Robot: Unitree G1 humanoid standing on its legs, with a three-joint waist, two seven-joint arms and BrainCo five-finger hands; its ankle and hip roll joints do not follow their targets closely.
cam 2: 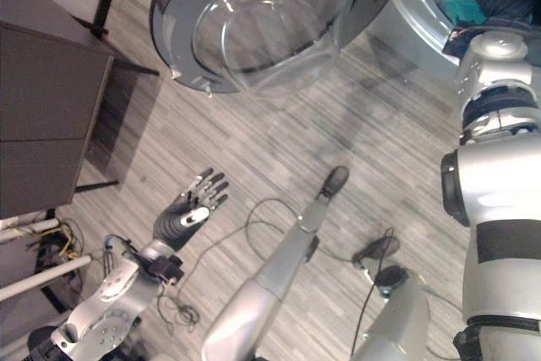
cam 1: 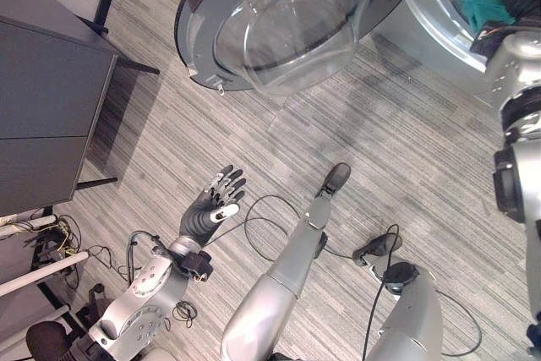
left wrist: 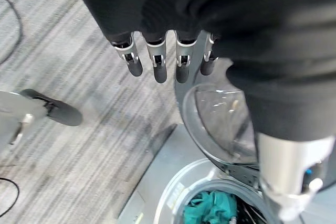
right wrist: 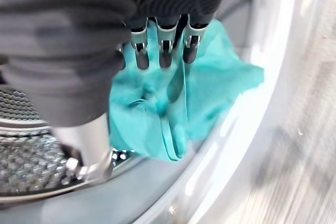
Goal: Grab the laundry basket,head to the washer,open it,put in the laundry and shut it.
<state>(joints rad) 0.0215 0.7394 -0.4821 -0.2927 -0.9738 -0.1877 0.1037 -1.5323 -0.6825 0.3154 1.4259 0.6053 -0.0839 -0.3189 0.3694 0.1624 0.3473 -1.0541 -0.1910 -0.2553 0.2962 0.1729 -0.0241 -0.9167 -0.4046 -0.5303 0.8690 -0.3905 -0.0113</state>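
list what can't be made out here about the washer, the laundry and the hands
- Teal laundry: whether the right robot hand touches it; in the right wrist view its fingers hang before the cloth.
- Washer drum: cut by the eye views' top edge and partly behind the right arm.
- Washer door: part of its rim is out of frame.
- Left robot hand: open above the floor, nothing in it.

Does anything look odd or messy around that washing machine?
Slightly: the teal cloth hangs over the drum's rim rather than sitting fully inside, below the right robot hand. The washer door stands wide open.
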